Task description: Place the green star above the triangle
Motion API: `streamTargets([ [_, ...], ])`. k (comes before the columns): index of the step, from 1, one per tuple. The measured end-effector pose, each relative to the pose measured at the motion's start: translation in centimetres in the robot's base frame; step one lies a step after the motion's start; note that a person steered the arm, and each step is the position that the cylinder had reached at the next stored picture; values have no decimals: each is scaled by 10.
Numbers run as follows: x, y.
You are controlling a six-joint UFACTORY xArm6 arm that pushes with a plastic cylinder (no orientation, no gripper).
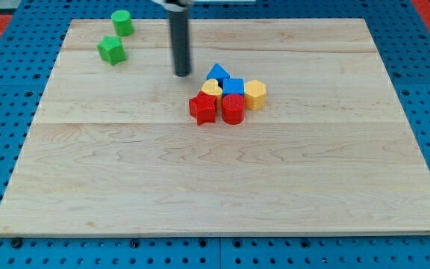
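the rod (179, 37) is cut off at the view's top; yellow block (211, 87) sits half hidden among neighbours.

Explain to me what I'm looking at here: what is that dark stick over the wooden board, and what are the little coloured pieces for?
This is one camera picture of a pale wooden board lying on a blue pegboard. The dark stick is the end of a robot arm. It has no hand, so it holds nothing; it only pushes pieces by sliding my tip along the board.

At the view's top left sit a green star-shaped block and a green round block. Near the middle is a tight cluster: a blue triangle block, a blue cube, a yellow block, a yellow hexagonal block, a red star-like block and a red round block.

My tip stands between the green pieces and the cluster, just left of the blue triangle, touching nothing.
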State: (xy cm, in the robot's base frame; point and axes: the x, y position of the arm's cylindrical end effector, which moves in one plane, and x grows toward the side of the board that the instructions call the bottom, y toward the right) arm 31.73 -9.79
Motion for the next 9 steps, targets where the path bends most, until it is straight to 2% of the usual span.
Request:
streamTargets([
  [1, 7, -105],
  [2, -59, -180],
  [3, -80, -90],
  [4, -66, -57],
  [5, -88, -113],
  [6, -35, -122],
  [7, -19, -46],
  [8, -39, 3],
  [9, -83, -22],
])
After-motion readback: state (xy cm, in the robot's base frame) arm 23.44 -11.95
